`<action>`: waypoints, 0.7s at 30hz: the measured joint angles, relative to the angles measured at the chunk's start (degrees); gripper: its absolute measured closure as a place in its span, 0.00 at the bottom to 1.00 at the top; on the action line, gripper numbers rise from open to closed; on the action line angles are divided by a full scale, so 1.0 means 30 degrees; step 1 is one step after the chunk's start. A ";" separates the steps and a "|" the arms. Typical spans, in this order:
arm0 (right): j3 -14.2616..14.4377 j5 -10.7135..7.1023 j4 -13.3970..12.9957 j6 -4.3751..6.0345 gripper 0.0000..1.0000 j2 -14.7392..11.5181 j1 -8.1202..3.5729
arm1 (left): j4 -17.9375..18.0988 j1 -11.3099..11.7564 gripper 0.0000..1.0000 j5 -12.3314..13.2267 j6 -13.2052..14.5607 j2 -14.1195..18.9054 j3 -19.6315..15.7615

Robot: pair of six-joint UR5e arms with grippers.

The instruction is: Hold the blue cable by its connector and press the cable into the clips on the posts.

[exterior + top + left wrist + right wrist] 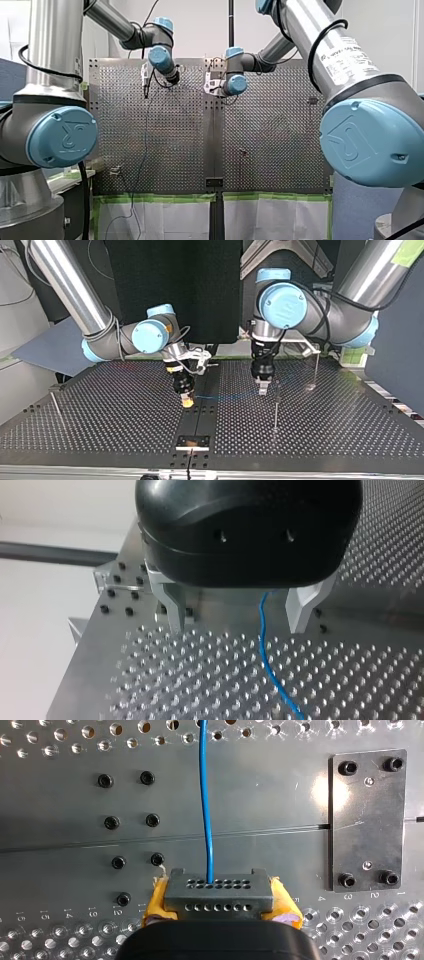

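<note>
- My right hand (187, 401) is clamped on the grey connector (218, 892); the blue cable (204, 795) runs ahead over the worktop (125, 410)
- My left hand (239, 615) stands wide, with the cable passing loose between its fingers
- The post (276, 412) near it shows no cable pressed in, so I judge all the pressing is left to do

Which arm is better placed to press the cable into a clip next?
Probably left: my left pincer, open, straddles the blue cable near a post; my right pincer holds the connector.
</note>
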 joint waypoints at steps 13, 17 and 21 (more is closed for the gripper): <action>-0.0002 0.0005 -0.0027 -0.0045 1.00 0.0004 0.0000 | 0.0529 -0.0154 0.00 -0.0439 0.0608 -0.1391 0.0589; -0.0001 0.0004 -0.0028 -0.0060 1.00 0.0002 0.0000 | 0.0730 -0.0184 0.00 -0.0867 0.0684 -0.1581 0.1192; 0.0005 0.0009 -0.0028 -0.0067 1.00 0.0001 0.0000 | 0.0781 -0.0178 0.00 -0.1236 0.0756 -0.1617 0.1741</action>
